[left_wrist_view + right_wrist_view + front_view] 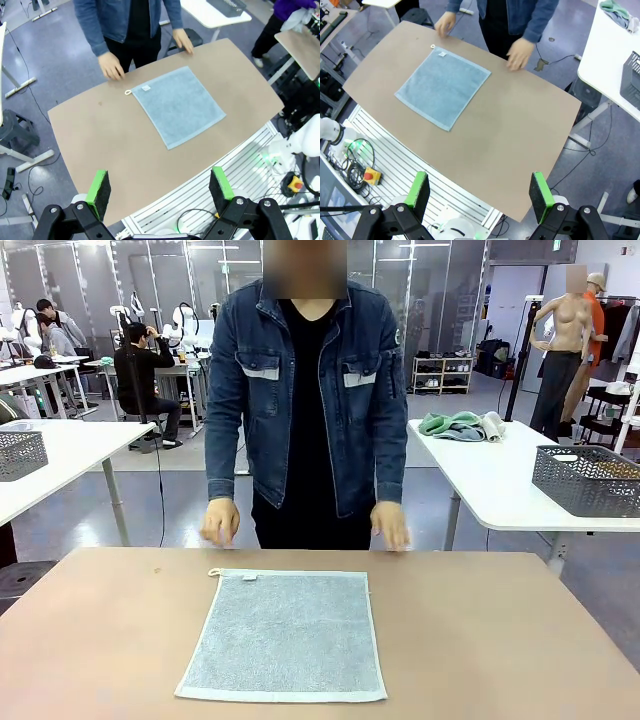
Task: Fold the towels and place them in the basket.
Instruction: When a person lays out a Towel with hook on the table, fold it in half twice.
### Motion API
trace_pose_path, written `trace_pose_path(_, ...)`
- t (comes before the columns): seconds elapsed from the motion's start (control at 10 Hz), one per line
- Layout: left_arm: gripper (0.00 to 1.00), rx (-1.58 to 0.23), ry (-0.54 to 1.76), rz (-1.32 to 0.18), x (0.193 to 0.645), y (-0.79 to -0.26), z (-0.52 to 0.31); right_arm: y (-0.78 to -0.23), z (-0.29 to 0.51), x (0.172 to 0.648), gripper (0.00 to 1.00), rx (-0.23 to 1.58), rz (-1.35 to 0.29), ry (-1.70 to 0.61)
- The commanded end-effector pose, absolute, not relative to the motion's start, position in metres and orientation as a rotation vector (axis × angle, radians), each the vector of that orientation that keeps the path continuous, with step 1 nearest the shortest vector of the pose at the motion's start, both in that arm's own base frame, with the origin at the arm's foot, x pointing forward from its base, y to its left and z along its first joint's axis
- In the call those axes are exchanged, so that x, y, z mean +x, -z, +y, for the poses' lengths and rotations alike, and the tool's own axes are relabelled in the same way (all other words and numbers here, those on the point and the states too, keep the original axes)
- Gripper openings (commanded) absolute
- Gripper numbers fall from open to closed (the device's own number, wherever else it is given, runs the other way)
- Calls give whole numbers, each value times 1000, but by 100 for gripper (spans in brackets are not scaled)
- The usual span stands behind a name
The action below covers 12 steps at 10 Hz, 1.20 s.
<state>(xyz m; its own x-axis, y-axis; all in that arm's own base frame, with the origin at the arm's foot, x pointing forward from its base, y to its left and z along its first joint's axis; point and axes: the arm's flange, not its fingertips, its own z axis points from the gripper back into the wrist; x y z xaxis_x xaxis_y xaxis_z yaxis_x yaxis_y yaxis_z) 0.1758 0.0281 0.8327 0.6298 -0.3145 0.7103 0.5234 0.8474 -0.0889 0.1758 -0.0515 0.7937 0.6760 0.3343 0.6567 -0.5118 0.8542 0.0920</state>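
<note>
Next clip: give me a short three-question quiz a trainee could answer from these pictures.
1. True or false: the towel is folded in half.
2. The person's hands are: A on the towel; B at the far edge of the table, off the towel; C raised overhead.
3. Fill in: the left gripper and right gripper both stand ____.
Key: 1 false, it lies flat and unfolded; 2 B; 3 open.

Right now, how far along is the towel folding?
Done: one pale blue-grey towel lies spread flat on the table. In hand: nothing; the left gripper and right gripper hang open above it, and the person's hands are at the far edge. Left: every fold, then stowing it.
</note>
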Motion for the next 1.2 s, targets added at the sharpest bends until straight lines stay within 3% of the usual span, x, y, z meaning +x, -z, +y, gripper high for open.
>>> trace_pose_path(0.0,100,-301,490,-749,175,-833,28,-793,-52,175,100,285,-677,-487)
trace_pose_path(0.8,100,-301,488,-748,176,-833,28,-794,-51,176,100,280,-677,-483)
trace_pose_path(1.1,100,29,910,-634,171,-803,-50,-759,36,191,100,21,-462,-916)
